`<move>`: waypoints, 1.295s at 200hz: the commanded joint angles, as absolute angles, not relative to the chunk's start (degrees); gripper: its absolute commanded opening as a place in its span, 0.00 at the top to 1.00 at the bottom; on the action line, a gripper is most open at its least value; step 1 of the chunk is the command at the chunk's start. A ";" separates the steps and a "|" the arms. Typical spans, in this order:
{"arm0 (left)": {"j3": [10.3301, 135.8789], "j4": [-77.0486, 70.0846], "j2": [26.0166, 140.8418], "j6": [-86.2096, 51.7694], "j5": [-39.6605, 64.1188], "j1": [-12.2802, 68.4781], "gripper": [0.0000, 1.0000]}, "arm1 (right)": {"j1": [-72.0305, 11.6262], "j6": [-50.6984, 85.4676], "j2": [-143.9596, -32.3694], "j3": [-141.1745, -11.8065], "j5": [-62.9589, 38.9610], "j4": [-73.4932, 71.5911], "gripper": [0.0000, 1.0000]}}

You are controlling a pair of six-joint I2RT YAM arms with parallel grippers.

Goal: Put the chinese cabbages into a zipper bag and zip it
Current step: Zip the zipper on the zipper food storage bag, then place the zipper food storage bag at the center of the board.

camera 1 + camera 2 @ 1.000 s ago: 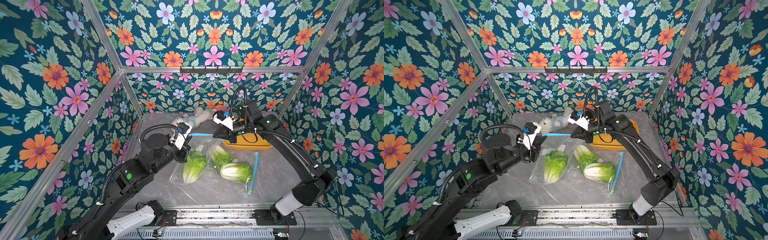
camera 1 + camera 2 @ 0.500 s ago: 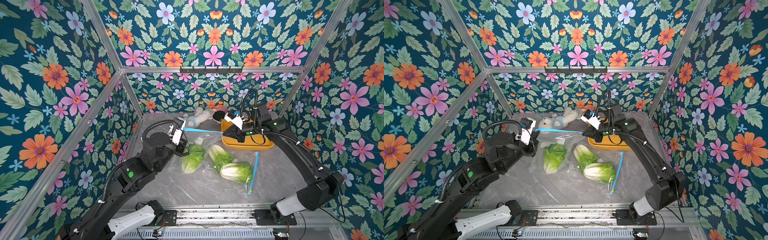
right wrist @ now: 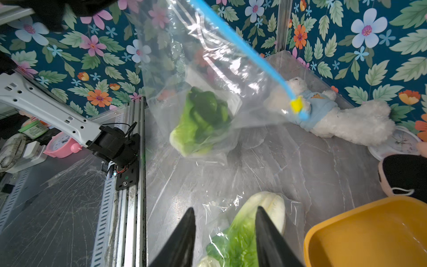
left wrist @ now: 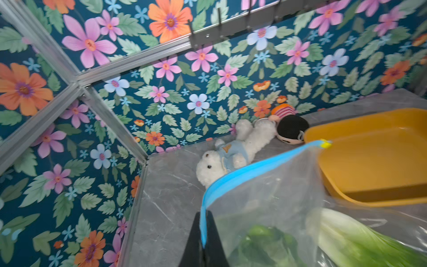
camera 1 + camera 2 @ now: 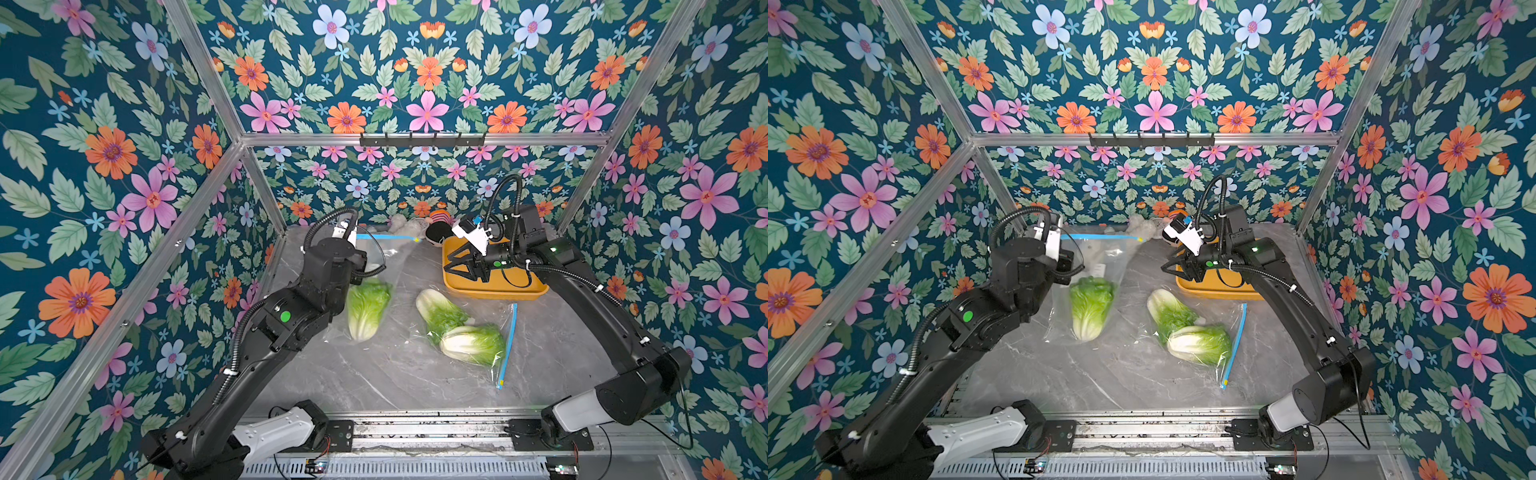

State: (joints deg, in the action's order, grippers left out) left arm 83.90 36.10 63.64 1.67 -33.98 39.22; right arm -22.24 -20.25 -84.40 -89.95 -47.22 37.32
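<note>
One of the chinese cabbages (image 5: 368,307) sits low in the held-up zipper bag (image 5: 392,259); two lie bagged on the surface (image 5: 374,382). The left hand (image 4: 203,222) pinches the bag's blue zip strip (image 4: 254,166); the right hand (image 3: 226,209) stands open, empty. The weight could pull the strip from that single pinch.

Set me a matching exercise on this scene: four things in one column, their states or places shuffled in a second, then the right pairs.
Column one
1. left gripper
2. right gripper
3. yellow tray
4. white teddy bear

Column two
a. lying by the back wall
b. open, holding nothing
c. shut on a bag's blue zipper strip
d. empty

Pairs: 1-c, 2-b, 3-d, 4-a
</note>
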 commanded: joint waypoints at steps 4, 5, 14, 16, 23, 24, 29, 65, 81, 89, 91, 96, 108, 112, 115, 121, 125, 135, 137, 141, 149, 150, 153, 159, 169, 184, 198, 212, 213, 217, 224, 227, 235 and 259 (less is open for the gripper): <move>85.33 35.28 65.51 1.77 -35.39 36.13 1.00 | -22.15 -11.95 -81.43 -87.13 -47.63 30.05 0.45; 85.29 35.04 65.58 1.99 -35.18 36.13 1.00 | -22.10 -11.64 -81.28 -87.02 -47.37 29.88 0.44; 84.79 33.69 66.17 2.49 -33.35 36.21 1.00 | -21.87 -8.96 -80.25 -86.00 -44.96 28.72 0.41; 84.72 33.49 66.29 2.38 -32.86 36.21 1.00 | -21.77 -8.46 -80.07 -85.73 -44.51 28.60 0.40; 84.34 32.95 67.08 2.42 -29.61 36.21 1.00 | -21.20 -6.27 -79.37 -84.91 -43.03 27.99 0.38; 84.27 32.91 67.16 2.44 -29.09 36.17 1.00 | -21.15 -5.99 -79.28 -84.77 -42.87 27.88 0.38; 83.70 32.44 67.74 2.31 -26.16 36.29 1.00 | -20.69 -4.38 -78.67 -84.01 -41.60 27.38 0.37; 71.41 22.65 73.65 -0.35 -14.46 43.96 1.00 | -15.79 5.00 -72.86 -74.65 -33.23 22.61 0.34; 67.16 18.67 77.93 -0.70 -13.10 49.11 1.00 | -12.23 9.14 -69.86 -69.50 -31.28 19.67 0.32; 66.12 17.22 80.24 -2.19 -10.90 50.66 1.00 | -10.43 11.43 -68.75 -67.52 -30.41 18.88 0.32; 65.86 16.83 80.64 -2.55 -10.24 50.99 1.00 | -9.86 12.04 -68.43 -67.00 -30.15 18.72 0.32; 65.45 15.59 81.93 -3.22 -8.32 51.84 1.00 | -8.76 13.30 -67.68 -65.80 -29.08 18.61 0.32; 64.73 13.47 84.04 -4.04 -6.14 54.07 1.00 | -6.52 15.66 -65.87 -63.16 -26.34 18.74 0.31; 64.45 12.79 84.43 -4.55 -6.40 54.73 1.00 | -5.74 16.39 -65.28 -62.44 -25.29 19.08 0.31; 64.10 12.20 84.60 -4.89 -6.39 55.09 1.00 | -5.22 16.94 -64.81 -61.95 -24.52 19.43 0.31; 63.33 11.27 84.64 -5.54 -5.59 55.49 1.00 | -3.98 17.95 -63.88 -60.69 -22.91 20.11 0.30; 62.71 10.70 84.35 -5.87 -5.10 55.53 1.00 | -3.07 18.56 -63.19 -59.86 -22.02 20.48 0.29; 60.79 9.13 83.02 -7.17 -5.89 55.55 0.95 | -0.71 20.33 -61.34 -57.58 -19.42 21.72 0.28; 60.40 8.83 82.70 -7.33 -6.17 55.50 0.89 | -0.29 20.66 -61.04 -57.09 -18.70 21.98 0.28; 59.67 8.47 81.85 -7.51 -6.49 55.46 0.78 | 0.56 21.34 -60.28 -56.23 -17.32 22.54 0.27; 58.73 8.30 80.01 -7.55 -7.38 55.37 0.53 | 2.48 22.54 -58.79 -54.08 -14.96 23.49 0.25; 58.63 8.28 79.82 -7.55 -7.65 55.33 0.50 | 2.74 22.70 -58.57 -53.85 -14.78 23.52 0.24; 58.43 8.32 78.93 -7.56 -8.46 55.29 0.39 | 3.59 23.08 -58.06 -53.15 -14.17 23.83 0.23; 58.12 8.64 77.17 -7.85 -10.20 55.08 0.22 | 5.03 23.48 -56.93 -51.51 -13.01 24.11 0.21; 57.49 8.71 73.96 -7.82 -11.43 54.40 0.09 | 6.77 23.69 -55.18 -49.19 -9.55 25.09 0.17; 55.26 7.66 68.22 -8.16 -13.73 52.03 0.01 | 7.49 23.02 -52.72 -45.48 -0.48 25.52 0.07; 52.65 6.68 63.44 -12.60 -18.42 46.44 0.01 | 7.58 22.92 -51.22 -41.42 6.84 24.32 0.01; 49.34 7.09 60.05 -17.73 -22.25 37.04 0.01 | 7.58 23.05 -50.97 -37.12 11.71 21.03 0.01; 49.10 7.06 59.91 -18.01 -22.81 36.50 0.01 | 7.57 23.04 -50.98 -36.71 12.05 20.71 0.01; 48.05 7.15 59.41 -19.13 -25.61 34.05 0.01 | 7.57 23.27 -51.19 -35.52 13.00 19.33 0.01; 45.66 6.49 59.11 -20.15 -30.63 30.18 0.01 | 7.62 23.12 -51.89 -33.17 14.09 16.27 0.01; 44.56 5.51 59.24 -19.95 -32.03 28.35 0.01 | 7.62 23.02 -52.27 -32.19 14.41 14.69 0.01; 41.55 2.69 60.41 -19.22 -34.89 23.26 0.01 | 7.55 23.19 -53.63 -29.92 15.20 10.67 0.01; 33.85 -7.96 67.18 -19.90 -33.27 8.15 0.01 | 7.54 20.18 -59.41 -24.70 14.80 -2.87 0.01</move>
